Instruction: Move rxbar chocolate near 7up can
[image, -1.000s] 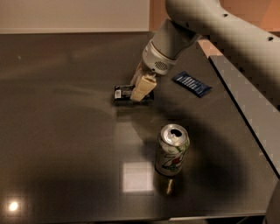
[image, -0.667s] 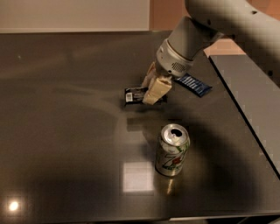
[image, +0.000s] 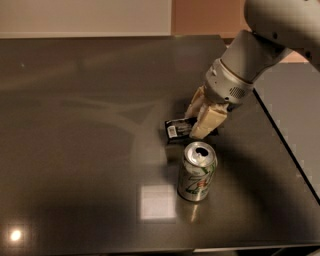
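Observation:
The rxbar chocolate (image: 176, 130), a flat black wrapper with white label print, is held in my gripper (image: 200, 125), just above and behind the 7up can. The gripper's cream-coloured fingers (image: 207, 121) are shut on the bar's right part. The 7up can (image: 197, 171), silver and green with a red dot logo, stands upright on the dark table (image: 75, 150), right in front of the bar. The arm reaches in from the upper right.
The table's right edge (image: 285, 145) runs diagonally just right of the arm. A bright square light reflection (image: 157, 201) lies left of the can. The front edge runs along the bottom of the view.
My gripper has carried the rxbar chocolate to the right and toward the can, from the table's middle to just behind the can. The can has not moved. The blue bar is out of sight now.

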